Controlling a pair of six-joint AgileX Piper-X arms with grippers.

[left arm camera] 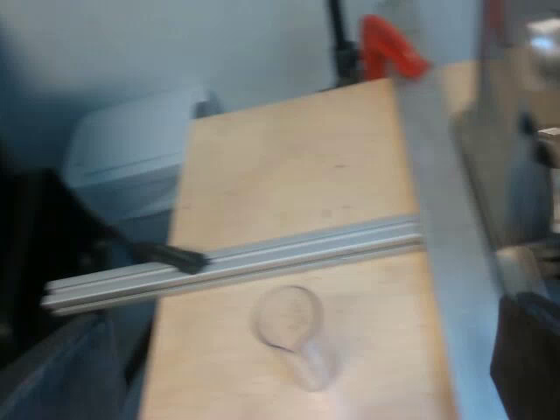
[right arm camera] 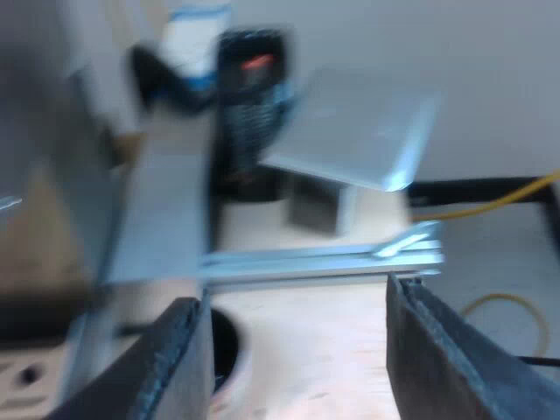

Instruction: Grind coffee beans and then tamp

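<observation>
- The measuring glass [left arm camera: 289, 331] rests on the worktop [left arm camera: 289, 166], just beside the rail [left arm camera: 262, 258] crossing it.
- A clamp [left arm camera: 389, 48] sits at the worktop's edge, well apart from the glass.

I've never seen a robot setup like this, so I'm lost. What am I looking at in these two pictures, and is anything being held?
Each picture comes from a camera riding on one robot arm, looking past that arm's hand at a wooden table. In the left wrist view, the left hand is open, and a clear measuring glass rests on the wood beside an aluminium rail; a red clamp sits at the table's edge. In the right wrist view, the right hand is open too, above the rail. Neither hand holds anything.
</observation>
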